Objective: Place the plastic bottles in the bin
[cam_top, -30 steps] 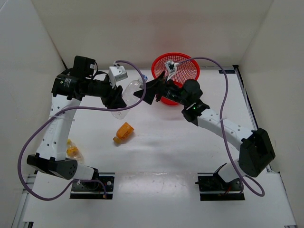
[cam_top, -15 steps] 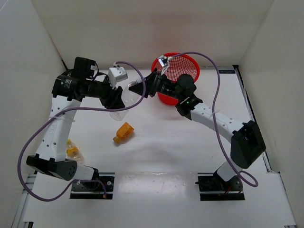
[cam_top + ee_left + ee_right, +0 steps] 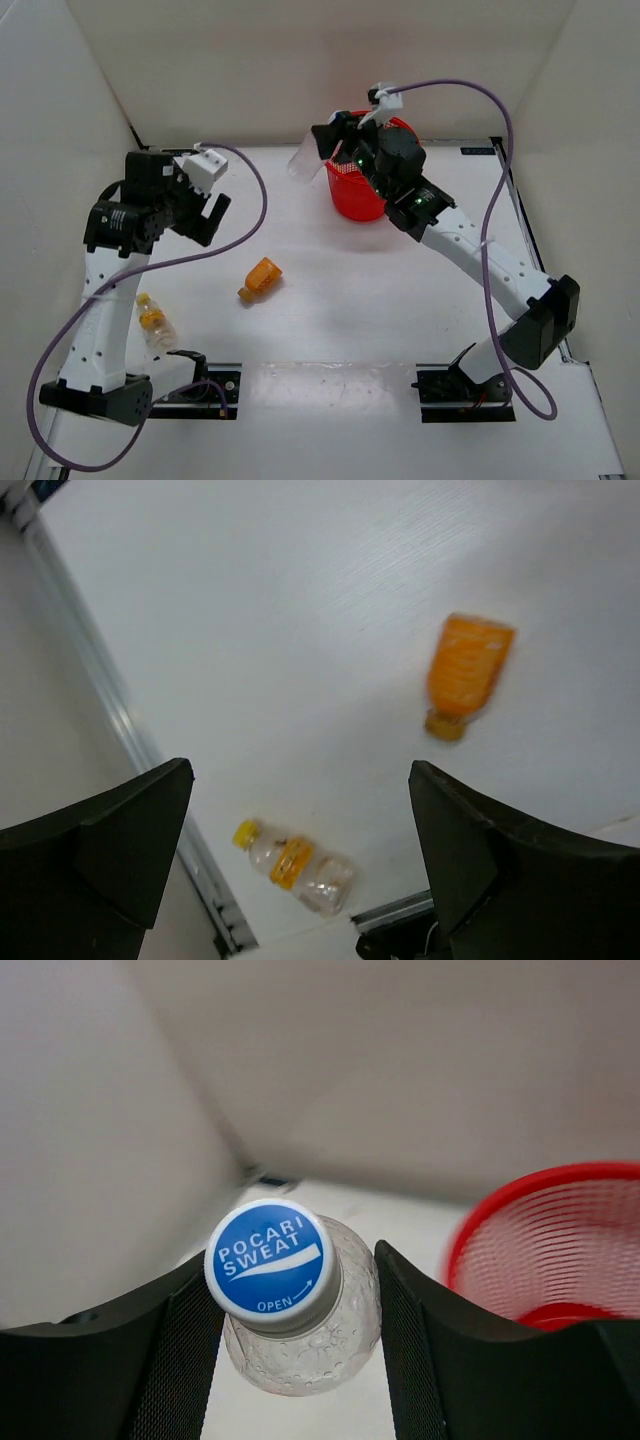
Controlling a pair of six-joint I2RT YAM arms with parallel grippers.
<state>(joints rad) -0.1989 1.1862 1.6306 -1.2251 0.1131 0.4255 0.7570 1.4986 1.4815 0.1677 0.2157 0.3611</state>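
Nearest, by the L arm's base: sm clear bottle, yellow cap + yellow-orange label, lying flat on the table, close to the L edge rail. A bit further in, toward centre: orange bottle, also on its side, neck pointing near-left, well apart from the sm clear bottle. Both lie free of the grippers.

L gripper hangs above the table's L part, jaws wide apart, holding nothing. Its wrist cam looks down on both bottles past its two fingers.

Further back, the R arm reaches across to the far centre. R gripper is clamped on a big clear bottle w/ blue cap. Wrist view shows the fingers pressed on either side just under the cap, cap facing the cam. Bottle is up in the air and, from the top cam, looks just L of the bin.

Bin stands upright at the far part of the table, mouth up, its red base visible inside. Can't tell if anything's in it.
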